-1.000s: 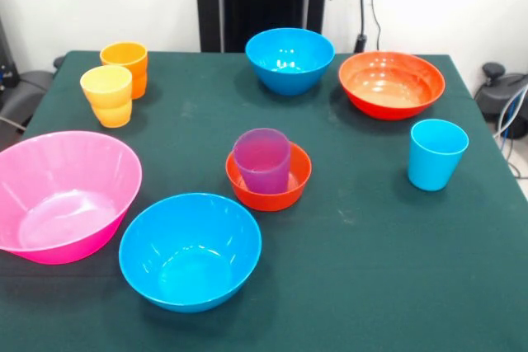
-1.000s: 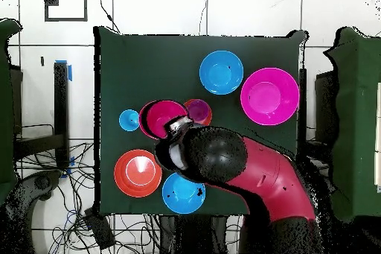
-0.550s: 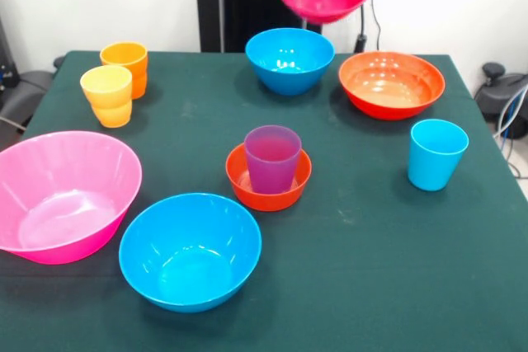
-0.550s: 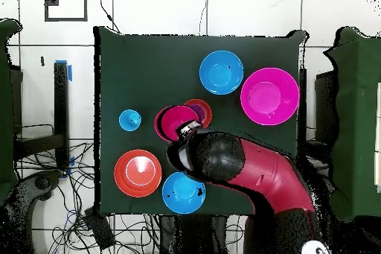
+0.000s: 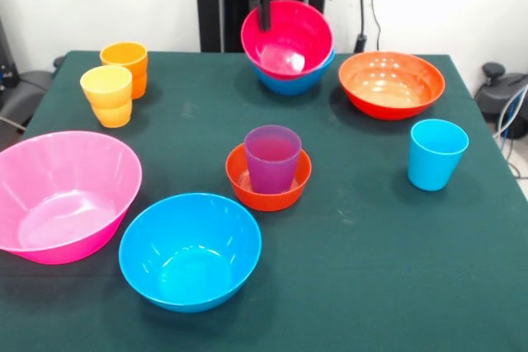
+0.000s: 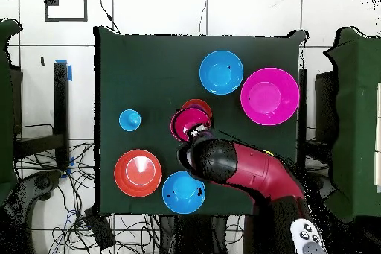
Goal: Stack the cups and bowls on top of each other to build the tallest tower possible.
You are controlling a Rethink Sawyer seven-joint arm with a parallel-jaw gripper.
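Observation:
My gripper point(image 5: 265, 18) is shut on the rim of the small crimson bowl point(image 5: 289, 39), which hangs tilted in the air in front of the far blue bowl point(image 5: 290, 85). From overhead the crimson bowl point(image 6: 187, 121) overlaps the edge of the small orange bowl point(image 6: 202, 105). The purple cup point(image 5: 272, 158) stands upright inside that small orange bowl point(image 5: 241, 185) at the table's middle. The arm point(image 6: 238, 165) hides the gripper from above.
A huge pink bowl point(image 5: 62, 195) and a blue bowl point(image 5: 190, 249) sit near the front left. A wide orange bowl point(image 5: 391, 84) and a light blue cup point(image 5: 436, 154) are on the right. Yellow point(image 5: 107, 96) and orange point(image 5: 125, 63) cups stand far left.
The gripper has carried the crimson bowl leftward and lower in the front view, closer to the purple cup from overhead. The purple cup shifted slightly right within the orange bowl.

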